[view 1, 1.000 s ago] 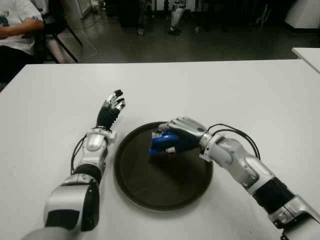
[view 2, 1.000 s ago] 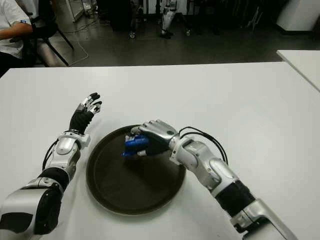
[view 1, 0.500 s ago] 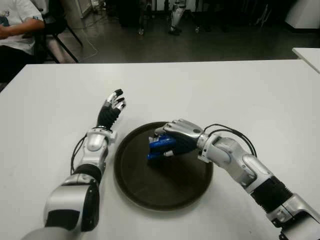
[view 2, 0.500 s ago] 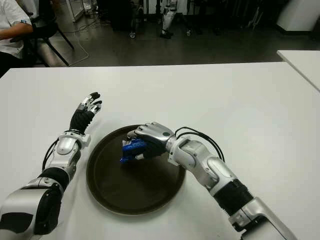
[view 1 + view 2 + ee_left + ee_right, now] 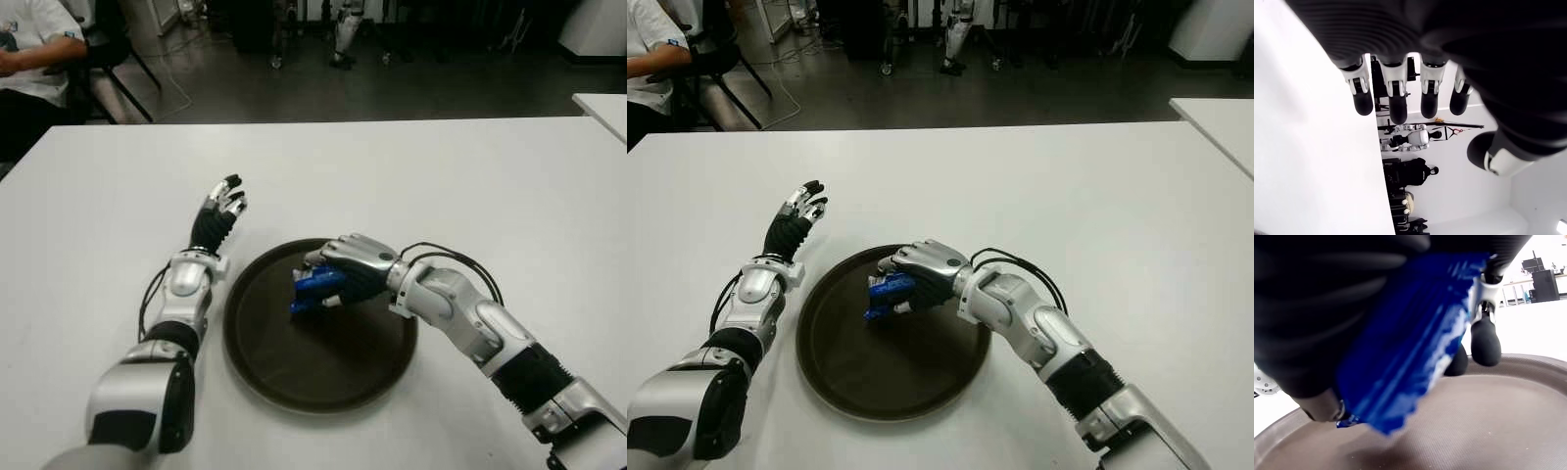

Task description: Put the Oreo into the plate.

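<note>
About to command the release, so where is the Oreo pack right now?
The blue Oreo pack is clamped in the right hand, over the far part of the dark round plate. The open left hand shows left of the plate.

We are logging two arms in silver-grey shells with black ribbed joint sleeves. The left hand (image 5: 217, 216) is showing a black palm, silver finger segments and black rounded fingertips (image 5: 1398, 107). The right hand (image 5: 345, 271) is showing silver knuckle plates; black cables (image 5: 460, 265) are looping at its wrist.
</note>
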Action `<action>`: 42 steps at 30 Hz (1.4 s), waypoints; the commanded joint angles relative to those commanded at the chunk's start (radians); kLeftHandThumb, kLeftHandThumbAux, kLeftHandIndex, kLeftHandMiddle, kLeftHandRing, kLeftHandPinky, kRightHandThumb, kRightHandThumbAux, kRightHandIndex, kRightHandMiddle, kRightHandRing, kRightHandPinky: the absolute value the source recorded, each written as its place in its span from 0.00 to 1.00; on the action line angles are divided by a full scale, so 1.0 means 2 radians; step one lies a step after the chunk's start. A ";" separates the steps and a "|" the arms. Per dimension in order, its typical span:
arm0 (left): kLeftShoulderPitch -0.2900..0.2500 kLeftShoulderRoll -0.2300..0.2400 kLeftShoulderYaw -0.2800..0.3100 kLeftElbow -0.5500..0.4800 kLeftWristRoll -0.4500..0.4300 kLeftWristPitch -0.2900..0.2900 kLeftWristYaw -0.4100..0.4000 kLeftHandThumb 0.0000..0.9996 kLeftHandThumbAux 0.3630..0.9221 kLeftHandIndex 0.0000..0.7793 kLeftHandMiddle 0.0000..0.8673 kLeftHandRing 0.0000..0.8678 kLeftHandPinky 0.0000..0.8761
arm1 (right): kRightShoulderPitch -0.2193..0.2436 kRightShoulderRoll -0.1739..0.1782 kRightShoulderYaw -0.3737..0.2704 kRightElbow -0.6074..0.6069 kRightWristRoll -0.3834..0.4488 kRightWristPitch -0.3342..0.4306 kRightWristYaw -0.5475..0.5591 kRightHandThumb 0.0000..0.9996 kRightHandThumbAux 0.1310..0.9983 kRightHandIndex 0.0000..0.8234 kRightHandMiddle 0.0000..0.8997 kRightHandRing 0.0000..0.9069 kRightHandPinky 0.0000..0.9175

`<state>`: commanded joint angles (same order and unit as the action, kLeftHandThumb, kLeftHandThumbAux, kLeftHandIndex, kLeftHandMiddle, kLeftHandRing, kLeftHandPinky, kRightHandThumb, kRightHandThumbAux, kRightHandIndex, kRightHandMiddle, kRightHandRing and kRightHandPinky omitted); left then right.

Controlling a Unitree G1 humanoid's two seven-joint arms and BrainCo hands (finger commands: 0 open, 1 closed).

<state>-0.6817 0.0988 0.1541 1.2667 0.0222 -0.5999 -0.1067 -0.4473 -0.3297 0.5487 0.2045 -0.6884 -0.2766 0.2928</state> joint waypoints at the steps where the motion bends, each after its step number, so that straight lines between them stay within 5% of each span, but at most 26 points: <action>1: 0.000 0.000 0.000 0.000 0.000 0.000 0.000 0.14 0.30 0.06 0.13 0.11 0.10 | 0.000 0.000 0.000 0.000 0.000 0.001 0.002 0.68 0.69 0.51 0.63 0.65 0.60; 2: 0.000 0.000 0.001 0.000 -0.001 0.000 0.000 0.14 0.30 0.06 0.13 0.11 0.10 | 0.000 0.000 0.000 -0.001 0.001 0.002 0.005 0.68 0.70 0.50 0.55 0.57 0.52; 3: 0.000 -0.001 0.001 0.000 -0.002 0.000 0.000 0.15 0.30 0.06 0.12 0.11 0.10 | 0.000 0.000 0.000 -0.001 0.001 0.002 0.007 0.46 0.69 0.39 0.44 0.46 0.43; 6: 0.000 -0.002 0.002 0.000 -0.004 0.000 -0.003 0.15 0.31 0.05 0.12 0.10 0.10 | -0.001 -0.002 0.000 -0.003 0.002 0.005 0.018 0.16 0.63 0.15 0.21 0.23 0.23; 10: -0.001 0.000 0.004 0.001 -0.006 0.005 -0.009 0.15 0.32 0.04 0.11 0.09 0.09 | -0.002 -0.007 0.002 -0.012 -0.002 0.021 0.047 0.05 0.49 0.04 0.06 0.07 0.07; 26: 0.000 -0.001 0.003 0.002 -0.004 -0.005 -0.011 0.15 0.33 0.05 0.13 0.09 0.07 | -0.004 -0.010 0.005 -0.015 -0.033 0.030 0.041 0.00 0.25 0.00 0.00 0.00 0.00; 42: -0.002 -0.005 0.010 0.004 -0.008 0.004 -0.010 0.16 0.32 0.05 0.12 0.09 0.08 | -0.015 -0.012 0.008 0.001 -0.041 0.025 0.038 0.00 0.23 0.00 0.00 0.00 0.00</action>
<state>-0.6864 0.0897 0.1736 1.2738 0.0056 -0.5911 -0.1267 -0.4778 -0.3538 0.5652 0.2071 -0.7702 -0.2270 0.3686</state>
